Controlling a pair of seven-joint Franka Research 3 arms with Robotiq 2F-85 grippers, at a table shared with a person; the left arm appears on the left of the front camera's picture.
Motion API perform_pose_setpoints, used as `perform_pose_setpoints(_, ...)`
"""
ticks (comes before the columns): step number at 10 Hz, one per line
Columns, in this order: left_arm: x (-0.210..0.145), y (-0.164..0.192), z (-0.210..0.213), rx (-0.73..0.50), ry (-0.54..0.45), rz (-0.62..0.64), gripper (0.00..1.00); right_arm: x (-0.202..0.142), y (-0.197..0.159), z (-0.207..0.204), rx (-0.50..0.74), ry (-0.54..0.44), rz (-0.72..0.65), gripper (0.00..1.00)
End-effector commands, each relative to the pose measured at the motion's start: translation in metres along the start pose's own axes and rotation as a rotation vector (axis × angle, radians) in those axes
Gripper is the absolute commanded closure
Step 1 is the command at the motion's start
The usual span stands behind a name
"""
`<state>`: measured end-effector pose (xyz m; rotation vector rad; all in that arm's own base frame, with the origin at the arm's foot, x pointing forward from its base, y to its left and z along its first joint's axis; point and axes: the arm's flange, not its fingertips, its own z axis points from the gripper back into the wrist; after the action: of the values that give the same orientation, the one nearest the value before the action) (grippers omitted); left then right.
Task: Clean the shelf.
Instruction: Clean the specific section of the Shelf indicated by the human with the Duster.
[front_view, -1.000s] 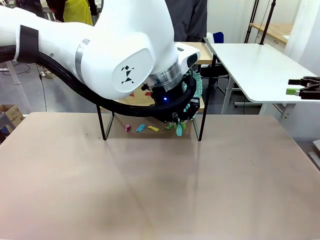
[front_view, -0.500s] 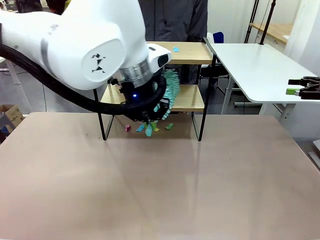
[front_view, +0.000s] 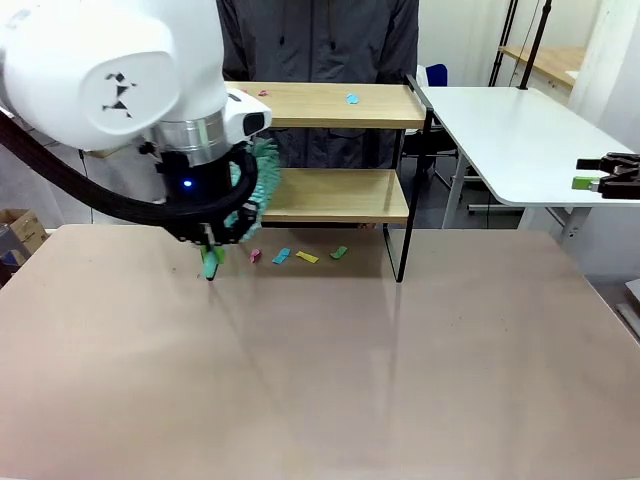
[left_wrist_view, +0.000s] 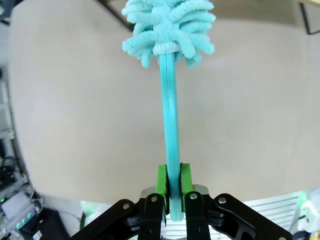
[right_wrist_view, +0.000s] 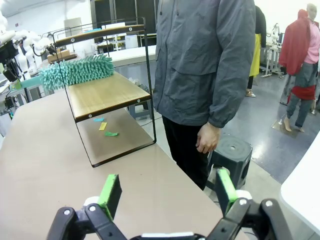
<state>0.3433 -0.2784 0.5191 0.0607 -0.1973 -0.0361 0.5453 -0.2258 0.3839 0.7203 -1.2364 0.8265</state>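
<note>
Left hand clamped on teal duster handle; right hand wide. Shelf: two pale wooden boards, thin black frame.

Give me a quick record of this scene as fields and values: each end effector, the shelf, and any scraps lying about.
left end effector: shut on the duster handle
duster head: teal, fluffy, by the left end of the lower board
right end effector: open, holding nothing
shelf top board: blue scrap, pink scrap
table under shelf: four coloured scraps
person: standing behind the shelf
</note>
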Motion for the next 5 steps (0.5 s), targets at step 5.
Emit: perform_pose_setpoints(5, -0.006, -0.009, 0.032, 0.334, -0.035, 0.060, 0.87, 0.003, 0.001, -0.002, 0.002, -0.003, 0.005, 0.00)
